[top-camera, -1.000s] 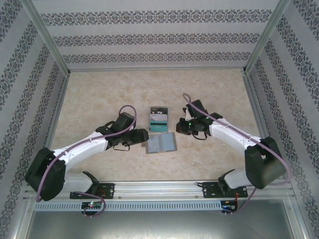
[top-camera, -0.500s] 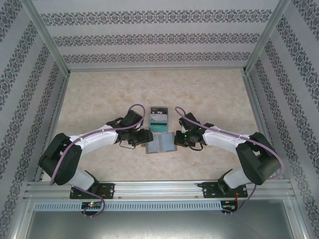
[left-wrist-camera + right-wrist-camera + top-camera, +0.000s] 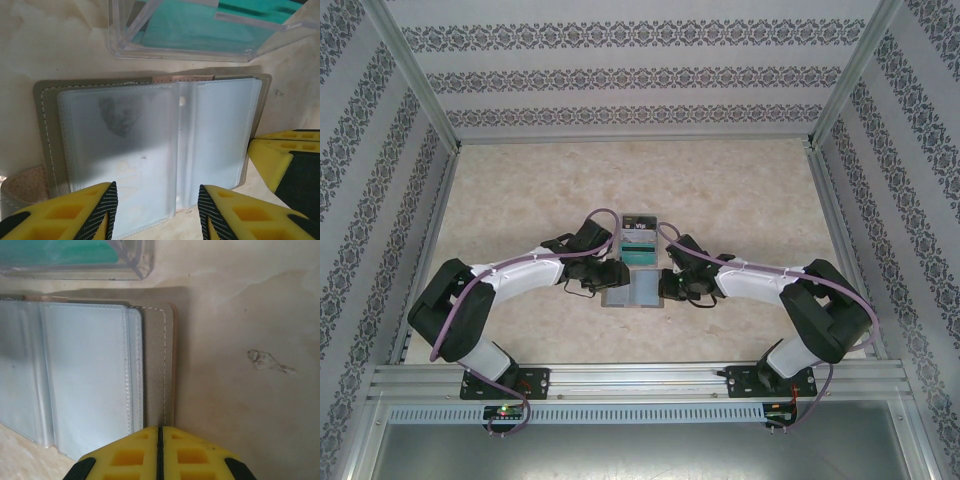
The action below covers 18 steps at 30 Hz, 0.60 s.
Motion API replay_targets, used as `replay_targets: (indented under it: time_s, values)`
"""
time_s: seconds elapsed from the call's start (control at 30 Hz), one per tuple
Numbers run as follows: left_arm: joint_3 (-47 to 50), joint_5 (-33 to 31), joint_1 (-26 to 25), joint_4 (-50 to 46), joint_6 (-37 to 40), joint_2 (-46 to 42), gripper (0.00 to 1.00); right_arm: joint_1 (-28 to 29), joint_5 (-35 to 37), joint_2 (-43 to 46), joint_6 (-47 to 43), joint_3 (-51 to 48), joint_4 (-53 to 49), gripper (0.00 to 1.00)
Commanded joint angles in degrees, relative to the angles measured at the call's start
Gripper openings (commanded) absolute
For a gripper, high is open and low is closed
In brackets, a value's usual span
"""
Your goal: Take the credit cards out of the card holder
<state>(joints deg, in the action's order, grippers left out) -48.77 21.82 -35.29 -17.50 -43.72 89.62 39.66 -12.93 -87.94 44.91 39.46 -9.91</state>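
Looking close to finished: the cards seem to be out of the holder.

I've got the card holder [image 3: 633,291] lying open on the counter [image 3: 520,190] between both arms. Its cloudy sleeves look empty to me, though I can't swear nothing thin is tucked inside. The credit cards [image 3: 640,238] sit in a clear box [image 3: 175,54] just past the holder's far edge. My left tool [image 3: 155,212] is about half open at the holder's near edge, gripping nothing. My right tool [image 3: 160,452] is pressed together right at the holder's right cover edge, and I can't tell if it's nipping the leather. What's left, I reckon, is a check of the sleeves.
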Motion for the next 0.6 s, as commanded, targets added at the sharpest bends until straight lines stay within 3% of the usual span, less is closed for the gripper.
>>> replay_targets:
  time_s: [0.0, 0.13, 0.57]
  values:
    - [-0.42, -2.59, -0.62, -2.63, 1.34, 0.82, 0.46, 0.32, 2.11, -0.41, 1.77, -0.79, 0.13, 0.00]
    - [-0.19, -5.95, -0.62, -4.82, 1.36, 0.72, 0.47, 0.32, 2.54, -0.73, 1.62, -0.44, -0.64, 0.00]
    - [0.53, -5.57, -0.57, -4.57, 1.55, 3.18, 0.47, 0.31, 2.33, -0.95, 1.76, -0.53, -0.50, 0.00]
